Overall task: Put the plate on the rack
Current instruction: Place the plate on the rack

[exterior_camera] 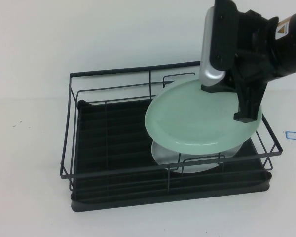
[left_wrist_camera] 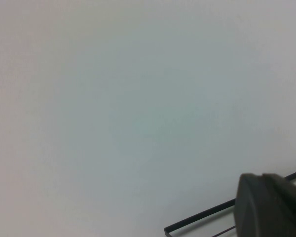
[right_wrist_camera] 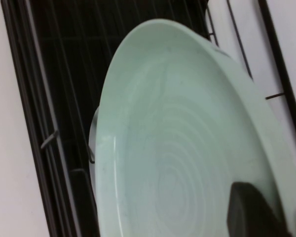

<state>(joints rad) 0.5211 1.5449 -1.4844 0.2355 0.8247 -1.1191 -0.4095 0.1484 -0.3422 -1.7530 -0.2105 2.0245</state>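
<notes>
I see the white table (exterior_camera: 29,59) filling the high view, with the rack (exterior_camera: 113,133) sitting on it, ribbed black tray base under a black wire frame. The rack lies directly under the right gripper.

The right arm (exterior_camera: 286,44) comes in from the far right edge, wrist camera housing silver-grey on its near side. The right gripper (exterior_camera: 237,101) hangs over the right half of the rack, clamped on the plate (exterior_camera: 197,121) at the plate's far-right rim. One black finger (exterior_camera: 246,106) lies on the plate's upper face; the other reaches down to the plate's far-right rim.

The plate is held off the tray, tilted, its low edge toward me and to the gripper's left. It is inside the rack's outline, above the wire frame on the right side. In the right wrist view the plate (right_wrist_camera: 187,148) fills most of the frame, with faint concentric rings, a black fingertip (right_wrist_camera: 251,210) on it and rack wires beyond.

Below the gripper, under the held plate, a second pale plate (exterior_camera: 187,158) rests in the rack, partly covered.

A small blue-edged tag (exterior_camera: 294,135) lies on the table, beside the rack, to the gripper's right.

Left gripper (left_wrist_camera: 271,205): only a dark corner of it shows in the left wrist view, beside a rack wire (left_wrist_camera: 202,219), over bare table. It is together.
</notes>
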